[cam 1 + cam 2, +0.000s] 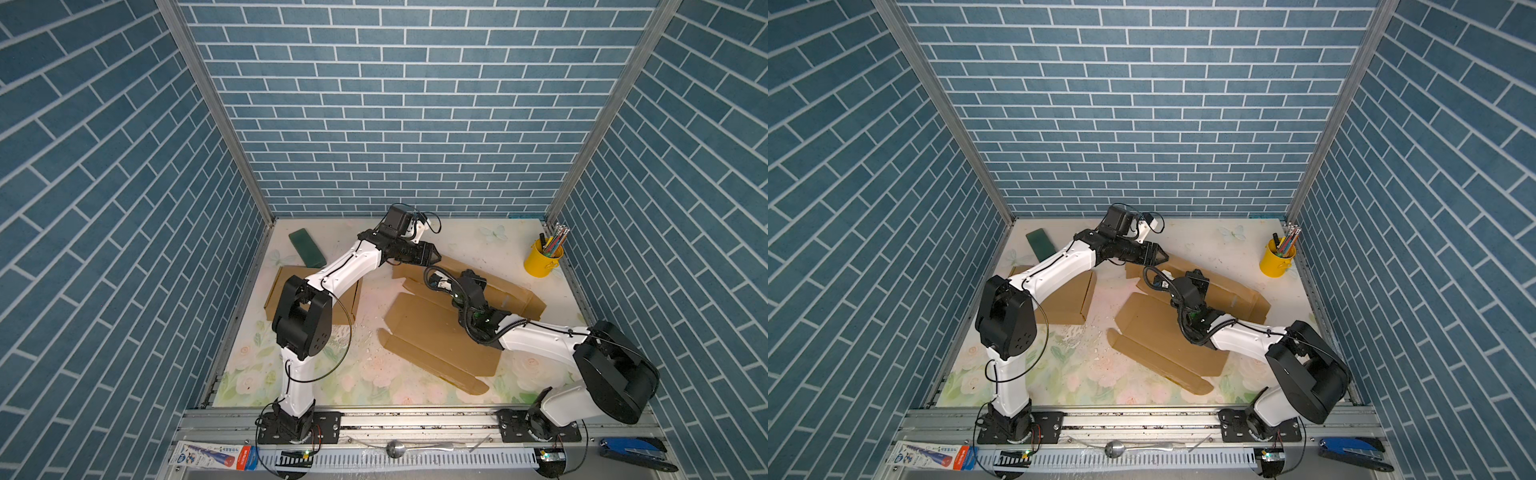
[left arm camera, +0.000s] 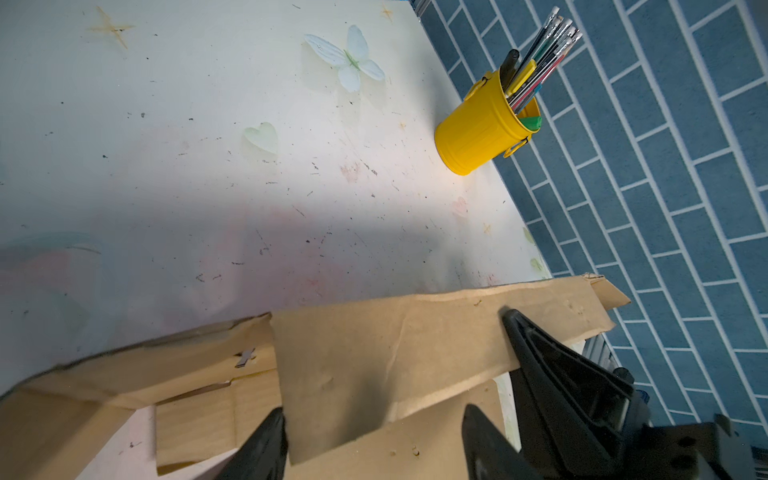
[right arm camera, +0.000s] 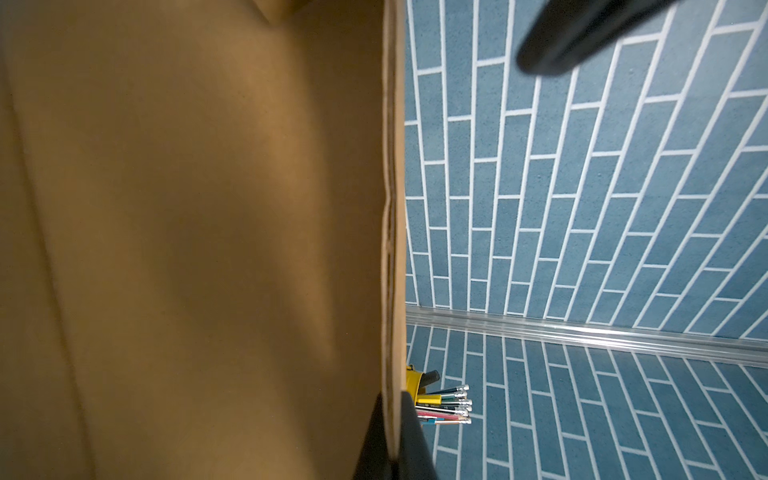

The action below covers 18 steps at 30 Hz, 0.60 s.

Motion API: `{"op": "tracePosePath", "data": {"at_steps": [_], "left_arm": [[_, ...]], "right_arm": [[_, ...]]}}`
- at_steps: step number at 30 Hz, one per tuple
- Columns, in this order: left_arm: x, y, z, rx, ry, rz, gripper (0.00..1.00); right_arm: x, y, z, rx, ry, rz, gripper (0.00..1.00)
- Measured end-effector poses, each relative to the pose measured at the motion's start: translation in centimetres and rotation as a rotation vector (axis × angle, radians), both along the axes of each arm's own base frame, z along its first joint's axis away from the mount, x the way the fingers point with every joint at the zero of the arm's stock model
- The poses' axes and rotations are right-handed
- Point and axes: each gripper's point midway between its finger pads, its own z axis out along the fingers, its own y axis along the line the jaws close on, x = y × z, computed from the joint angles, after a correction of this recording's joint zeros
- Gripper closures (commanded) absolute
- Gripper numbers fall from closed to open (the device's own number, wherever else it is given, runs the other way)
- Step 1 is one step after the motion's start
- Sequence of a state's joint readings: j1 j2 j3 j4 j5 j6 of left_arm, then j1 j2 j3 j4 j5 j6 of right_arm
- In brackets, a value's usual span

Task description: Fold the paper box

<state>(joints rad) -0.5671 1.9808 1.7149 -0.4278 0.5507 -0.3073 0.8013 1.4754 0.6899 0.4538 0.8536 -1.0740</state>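
Spoon [image 1: 395, 449] lies on the front rail, outside the desk's [image 1: 365, 382] near edge. Paper box [image 1: 432, 336]: brown blank, mostly flat, in the right half of the desk between its centre and right edge; a flap on its far side stands up. Right gripper [image 3: 392, 415]: fingers together, clamped on a cardboard edge of the box. Left gripper [image 2: 374, 411]: jaws apart, straddling a corner of a far flap; contact cannot be told. Second cardboard piece [image 1: 279, 286] near the left edge. Yellow pen pot [image 1: 542, 259] in the far right corner.

Leaving bare table [image 1: 478, 245] passable along the far wall [image 1: 395, 124]; blocking far right with pencil cup [image 1: 542, 259], middle with paper box [image 1: 432, 336].
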Motion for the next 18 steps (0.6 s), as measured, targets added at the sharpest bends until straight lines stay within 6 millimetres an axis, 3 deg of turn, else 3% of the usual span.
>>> {"op": "tracePosePath", "data": {"at_steps": [5, 8, 11, 16, 18], "left_arm": [[0.3, 0.6, -0.4, -0.005, 0.002, 0.009, 0.36], [0.0, 2.2, -1.1, -0.007, 0.019, 0.029, 0.34], [-0.3, 5.6, -1.4, -0.014, 0.035, 0.092, 0.35], [-0.4, 11.8, -1.7, -0.045, 0.024, 0.254, 0.44], [-0.4, 12.7, -2.7, -0.049, 0.031, 0.29, 0.44]], "right_arm": [[0.0, 0.0, 0.0, 0.0, 0.001, 0.002, 1.0], [0.0, 0.1, 0.0, 0.001, 0.002, 0.004, 1.0], [0.0, 0.1, -0.1, 0.0, 0.003, 0.005, 1.0], [0.0, 0.1, -0.1, -0.001, 0.004, 0.006, 1.0], [0.0, 0.1, -0.1, 0.0, 0.004, 0.006, 1.0]]}}
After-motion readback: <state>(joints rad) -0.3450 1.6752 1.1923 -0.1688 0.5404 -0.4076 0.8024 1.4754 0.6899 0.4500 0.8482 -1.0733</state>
